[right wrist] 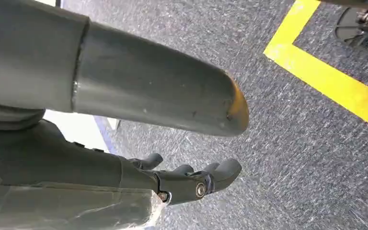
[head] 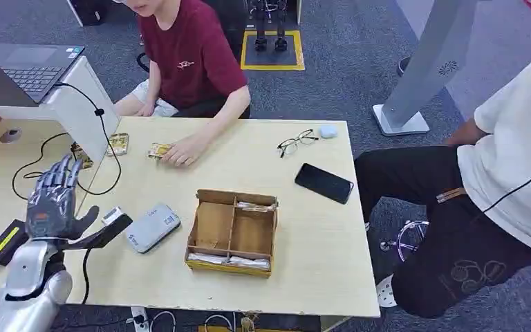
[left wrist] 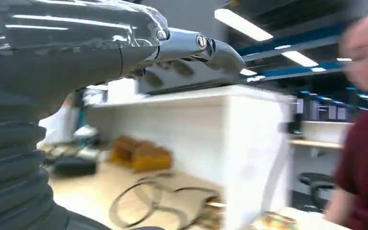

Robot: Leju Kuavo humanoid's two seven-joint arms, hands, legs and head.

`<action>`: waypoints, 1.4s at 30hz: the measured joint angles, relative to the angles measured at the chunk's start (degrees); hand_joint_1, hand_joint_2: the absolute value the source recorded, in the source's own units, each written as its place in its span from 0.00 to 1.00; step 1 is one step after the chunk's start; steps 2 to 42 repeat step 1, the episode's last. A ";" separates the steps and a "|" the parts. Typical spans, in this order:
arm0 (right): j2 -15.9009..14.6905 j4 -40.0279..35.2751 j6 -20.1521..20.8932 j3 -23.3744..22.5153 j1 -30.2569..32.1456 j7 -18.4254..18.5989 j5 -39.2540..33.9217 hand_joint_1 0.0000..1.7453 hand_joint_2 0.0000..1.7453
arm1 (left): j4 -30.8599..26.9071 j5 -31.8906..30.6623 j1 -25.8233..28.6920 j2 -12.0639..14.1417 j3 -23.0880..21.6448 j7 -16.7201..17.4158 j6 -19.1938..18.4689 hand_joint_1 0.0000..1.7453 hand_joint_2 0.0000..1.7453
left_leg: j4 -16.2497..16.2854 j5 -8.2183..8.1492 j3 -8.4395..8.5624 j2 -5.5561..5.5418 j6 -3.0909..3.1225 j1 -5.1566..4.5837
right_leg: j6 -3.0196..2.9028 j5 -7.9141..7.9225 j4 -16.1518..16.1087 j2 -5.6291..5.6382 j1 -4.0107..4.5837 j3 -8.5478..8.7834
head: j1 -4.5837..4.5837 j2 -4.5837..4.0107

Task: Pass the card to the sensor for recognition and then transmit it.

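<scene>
Head view: the robot's left hand (head: 54,200) is hovering over the wooden table (head: 304,242), fingers spread upward and thumb jutting out, holding nothing. Just beside the thumb, the grey sensor (head: 152,227) is lying flat on the table, with a small silvery device (head: 112,216) between hand and sensor. On the far side of the sensor, a person in a dark red shirt (head: 192,55) is resting a hand (head: 183,151) on a yellowish card (head: 157,150); a second card (head: 117,143) is lying near it. Beside the sensor, away from the robot's hand, a divided cardboard box (head: 232,232) is sitting; a black phone (head: 323,182) and glasses (head: 296,142) are lying beyond the box. A second person in a white shirt (head: 518,152) is sitting well away from the sensor, off the table's edge.

Left wrist view: the left hand (left wrist: 124,52) is reaching out with fingers straight, nothing in its grasp, above a blurred loop of cable (left wrist: 158,201) and a white partition (left wrist: 196,139).

Right wrist view: the right hand (right wrist: 124,120) is hanging over grey carpet (right wrist: 292,143) with yellow tape (right wrist: 326,79), fingers loosely bent and apart, holding nothing.
</scene>
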 joint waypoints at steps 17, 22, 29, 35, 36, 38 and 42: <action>0.00 0.02 -0.15 0.00 0.17 -0.13 -0.33 0.00 0.00 | -0.67 1.41 2.06 -0.07 2.21 -1.26 1.28 0.00 1.00 | 0.00 0.00 -0.03 0.00 0.00 0.00 | 0.00 0.00 -0.01 0.01 0.00 -0.02 | 0.00 0.00; 0.00 0.02 -0.15 0.00 0.17 -0.13 -0.33 0.00 0.00 | -0.67 1.41 2.06 -0.07 2.21 -1.26 1.28 0.00 1.00 | 0.00 0.00 -0.03 0.00 0.00 0.00 | 0.00 0.00 -0.01 0.01 0.00 -0.02 | 0.00 0.00; 0.00 0.02 -0.15 0.00 0.17 -0.13 -0.33 0.00 0.00 | -0.67 1.41 2.06 -0.07 2.21 -1.26 1.28 0.00 1.00 | 0.00 0.00 -0.03 0.00 0.00 0.00 | 0.00 0.00 -0.01 0.01 0.00 -0.02 | 0.00 0.00; 0.00 0.02 -0.15 0.00 0.17 -0.13 -0.33 0.00 0.00 | -0.67 1.41 2.06 -0.07 2.21 -1.26 1.28 0.00 1.00 | 0.00 0.00 -0.03 0.00 0.00 0.00 | 0.00 0.00 -0.01 0.01 0.00 -0.02 | 0.00 0.00; 0.00 0.02 -0.15 0.00 0.17 -0.13 -0.33 0.00 0.00 | -0.67 1.41 2.06 -0.07 2.21 -1.26 1.28 0.00 1.00 | 0.00 0.00 -0.03 0.00 0.00 0.00 | 0.00 0.00 -0.01 0.01 0.00 -0.02 | 0.00 0.00; 0.00 0.02 -0.15 0.00 0.17 -0.13 -0.33 0.00 0.00 | -0.67 1.41 2.06 -0.07 2.21 -1.26 1.28 0.00 1.00 | 0.00 0.00 -0.03 0.00 0.00 0.00 | 0.00 0.00 -0.01 0.01 0.00 -0.02 | 0.00 0.00; 0.00 0.02 -0.15 0.00 0.17 -0.13 -0.33 0.00 0.00 | -0.67 1.41 2.06 -0.07 2.21 -1.26 1.28 0.00 1.00 | 0.00 0.00 -0.03 0.00 0.00 0.00 | 0.00 0.00 -0.01 0.01 0.00 -0.02 | 0.00 0.00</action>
